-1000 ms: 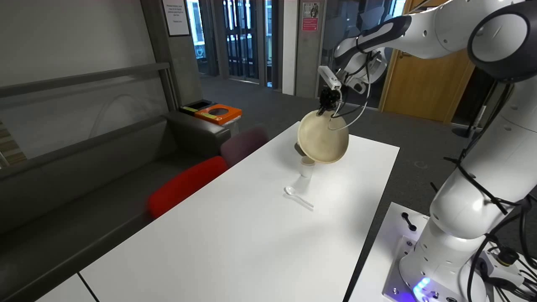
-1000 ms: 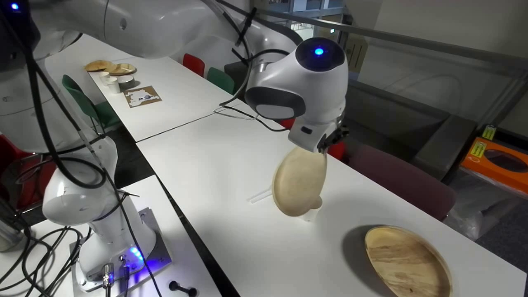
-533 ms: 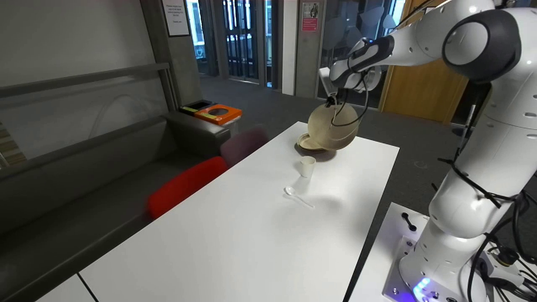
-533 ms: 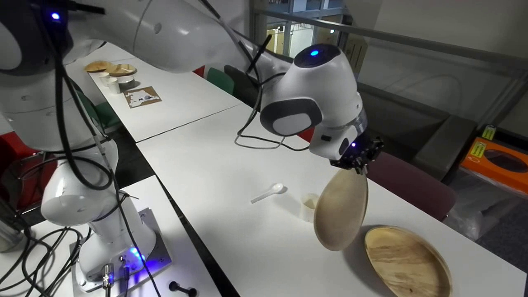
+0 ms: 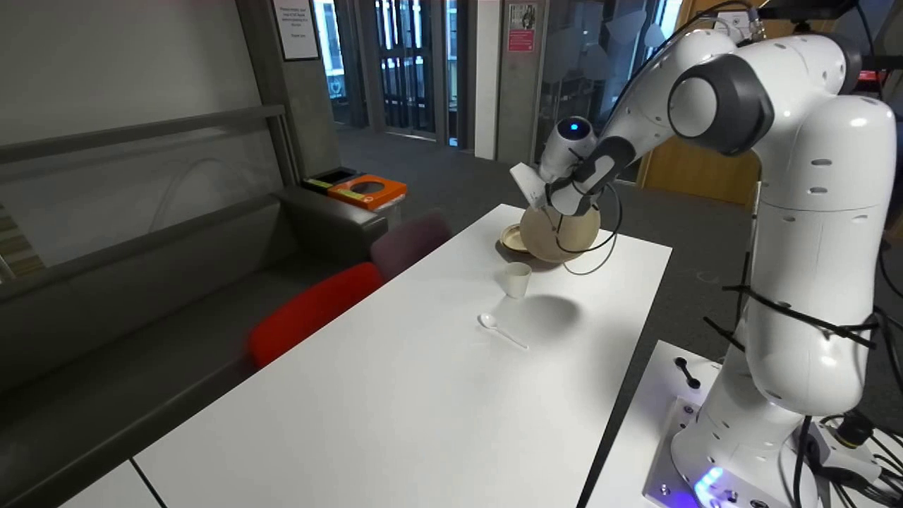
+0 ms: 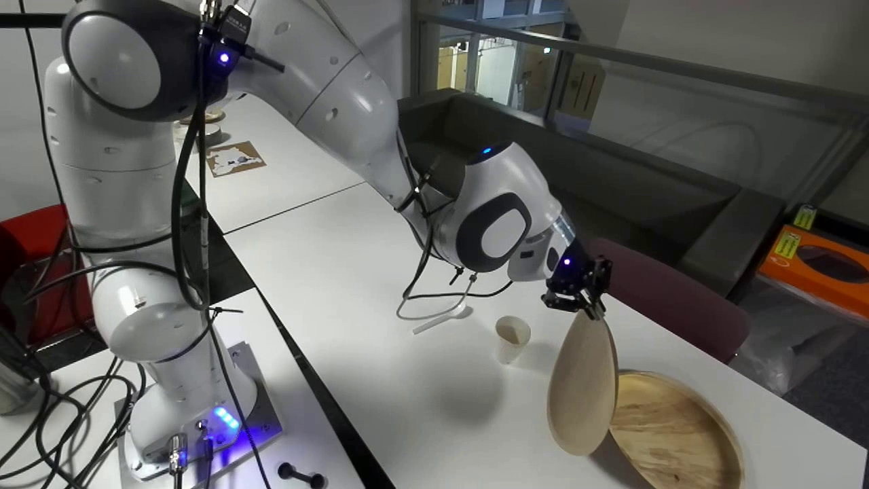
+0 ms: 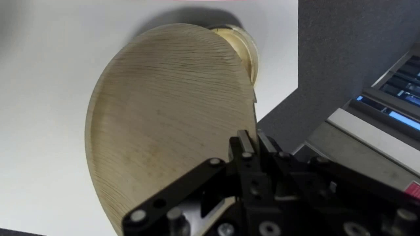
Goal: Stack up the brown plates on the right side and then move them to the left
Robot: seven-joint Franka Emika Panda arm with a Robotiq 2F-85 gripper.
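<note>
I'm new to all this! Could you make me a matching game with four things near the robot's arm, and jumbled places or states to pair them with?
1. Held plate
2. Lower plate
3. Cup
4. Spoon

A. Lying on the cup's side away from the plates
B. Tilted steeply, its rim gripped by the end effector
C. Standing upright
D. Partly hidden by the held plate in all three views

Pairs: 1-B, 2-D, 3-C, 4-A

Nearby: two plates (image 6: 582, 390), one cup (image 5: 516, 281), spoon (image 5: 501, 331)
</note>
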